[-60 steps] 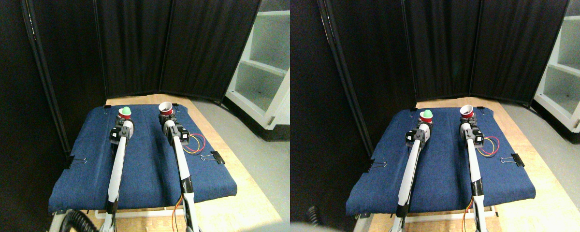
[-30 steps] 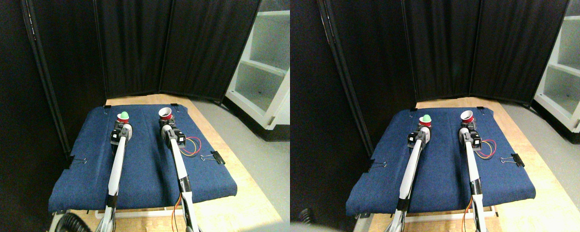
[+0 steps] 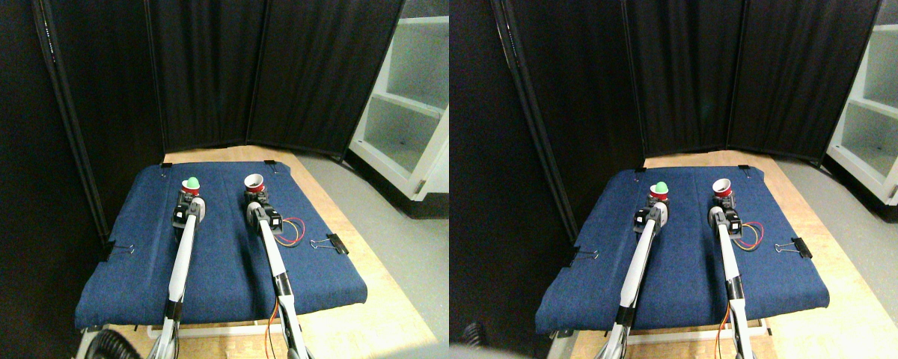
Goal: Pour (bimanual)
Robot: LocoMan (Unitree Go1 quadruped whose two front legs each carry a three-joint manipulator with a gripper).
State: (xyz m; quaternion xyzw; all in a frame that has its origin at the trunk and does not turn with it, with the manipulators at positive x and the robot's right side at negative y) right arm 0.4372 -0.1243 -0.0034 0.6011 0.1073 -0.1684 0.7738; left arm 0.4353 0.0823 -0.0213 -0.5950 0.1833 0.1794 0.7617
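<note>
Cups on the blue cloth (image 3: 217,262)

Left gripper (image 3: 187,200) and right gripper (image 3: 255,202) — jaw state unclear — sit just in front of two red cups: left cup (image 3: 191,188) holds a green ball (image 3: 192,182), right cup (image 3: 254,183) shows a white, tilted interior.

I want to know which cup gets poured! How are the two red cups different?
The left cup has a green ball sitting in its top; the right cup shows only a white inside. The left cup stands straighter; the right cup tips a little. Both are small, red, and at a gripper's tip above the blue cloth.
</note>
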